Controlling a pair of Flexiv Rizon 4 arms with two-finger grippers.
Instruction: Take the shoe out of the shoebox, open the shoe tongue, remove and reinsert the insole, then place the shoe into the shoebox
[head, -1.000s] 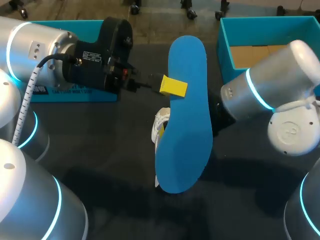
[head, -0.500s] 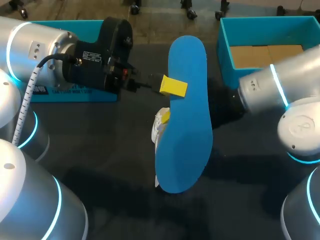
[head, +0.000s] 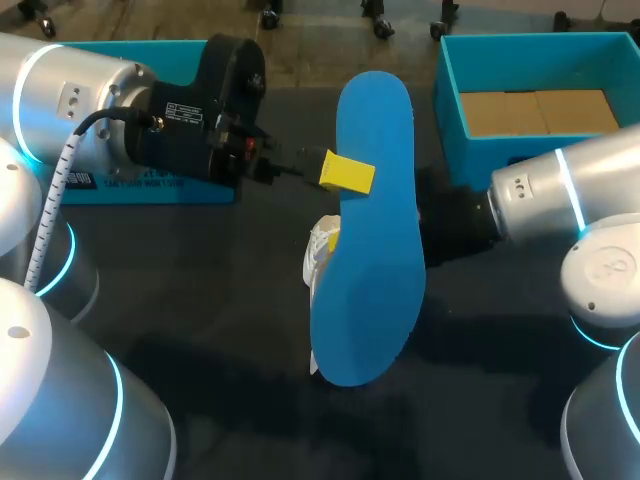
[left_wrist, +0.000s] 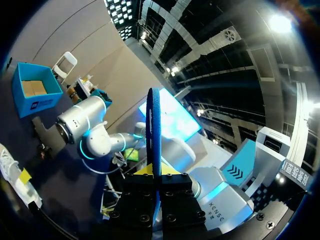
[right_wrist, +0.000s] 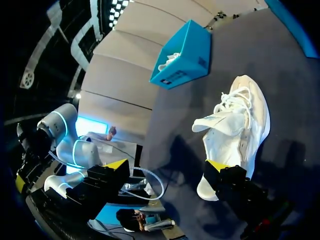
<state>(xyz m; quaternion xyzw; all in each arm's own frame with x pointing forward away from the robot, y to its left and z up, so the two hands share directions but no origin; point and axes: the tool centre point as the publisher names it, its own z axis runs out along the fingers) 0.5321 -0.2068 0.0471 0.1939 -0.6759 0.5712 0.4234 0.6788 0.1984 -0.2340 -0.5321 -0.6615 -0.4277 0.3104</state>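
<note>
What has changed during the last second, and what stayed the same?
The right arm drew back toward its own side, uncovering the cardboard floor of the teal shoebox. The left gripper kept its hold on the blue foam insole; the white sneaker did not move.

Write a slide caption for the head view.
Left gripper holds the blue insole above the white shoe on the table, shoebox open at the right.

We note a dark table (head: 230, 300) spread below the left gripper (head: 347, 174). A second teal box (head: 205, 192) with a white label stands on it back behind that gripper, partly hidden by the wrist. It lies well ahead of the right gripper (right_wrist: 167, 167), with something white inside.
</note>
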